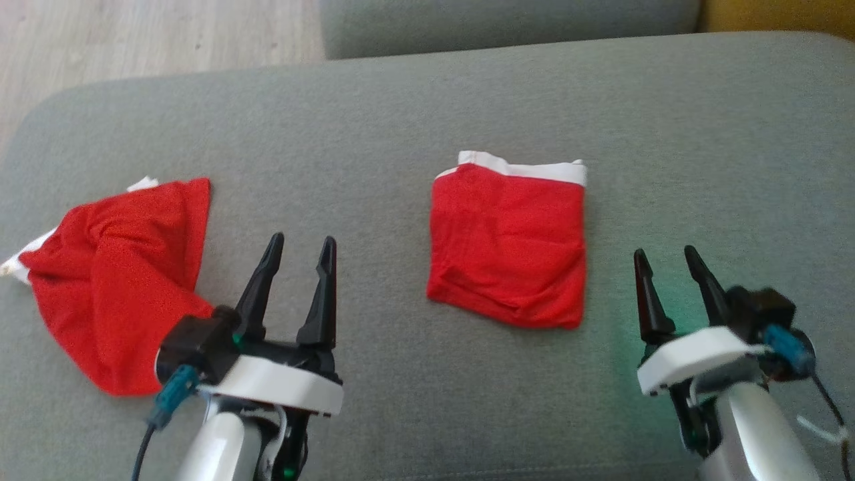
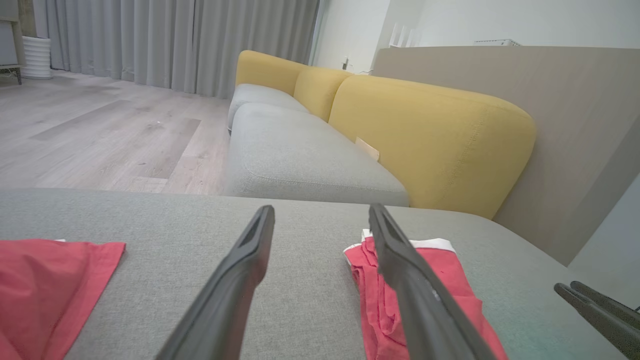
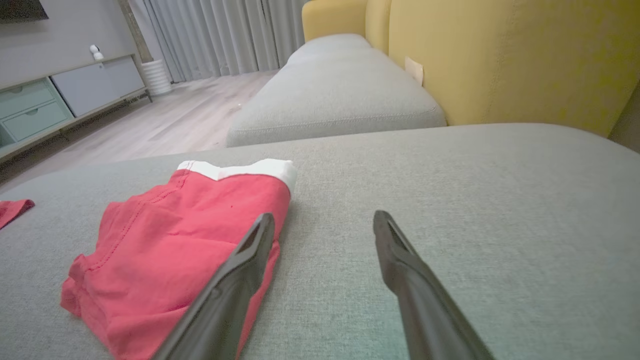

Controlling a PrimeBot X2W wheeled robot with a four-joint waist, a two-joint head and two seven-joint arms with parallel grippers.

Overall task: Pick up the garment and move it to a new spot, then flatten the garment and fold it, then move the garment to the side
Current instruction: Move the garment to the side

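Red cloth, white waistband: the folded garment (image 1: 507,247) is lying on the grey cushion (image 1: 414,107) between the arms. The right wrist view is adding a yellow backrest (image 3: 500,60) and a cabinet (image 3: 60,95); the head view, the whole crumpled red garment (image 1: 113,280) leftward. Left jaws and right jaws are gaping wide, holding nothing.

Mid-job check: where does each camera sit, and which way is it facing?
Head view: on the head, facing down at the grey cushion, folded garment centre, crumpled garment left; left hand and right hand open below.
Left wrist view: on the left wrist, looking between its own fingers toward the yellow backrest.
Right wrist view: on the right wrist, facing likewise, own fingers showing.
Shared: both wrist views show the folded garment and backrest.
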